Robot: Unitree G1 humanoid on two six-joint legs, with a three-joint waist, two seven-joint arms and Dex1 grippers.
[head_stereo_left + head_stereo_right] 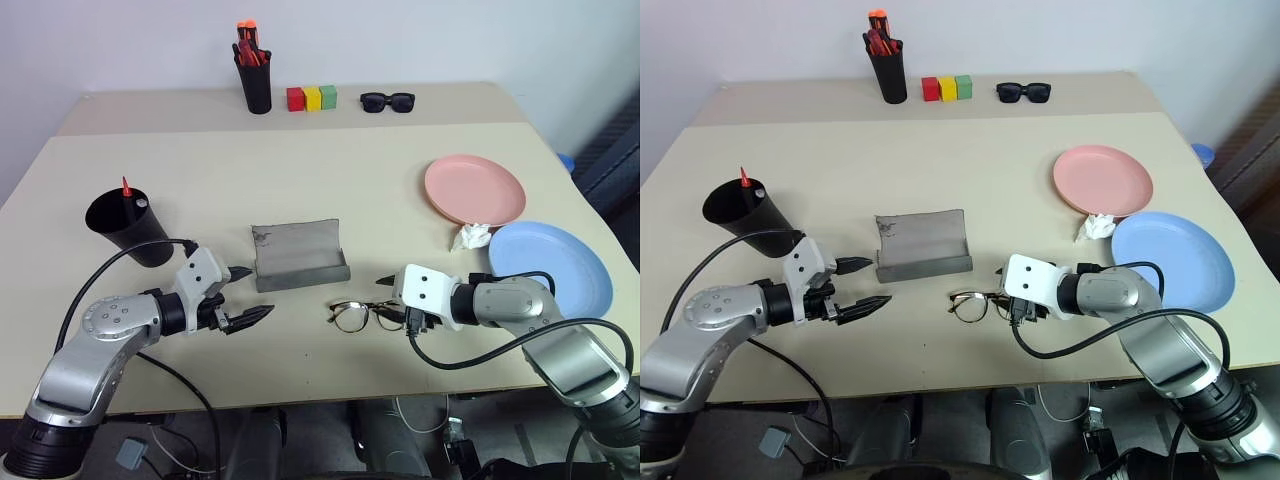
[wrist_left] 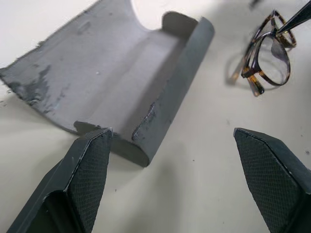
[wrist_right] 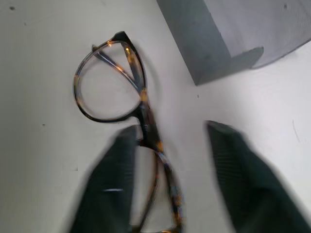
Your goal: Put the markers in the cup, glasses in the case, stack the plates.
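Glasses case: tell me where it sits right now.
The glasses case lies open at the table's middle near the front edge, with the glasses just in front of it toward the robot's right and the left gripper close on its other side.

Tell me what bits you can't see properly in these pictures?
- Right gripper: its fingers are smeared by motion blur in the right wrist view, so a grip on the glasses can't be judged.
- Glasses: the near lens is hidden behind that gripper in the head views.
- Cup: its wall hides all but a red tip and a dark cap inside.
- Pen holder: its pens are too small to count.
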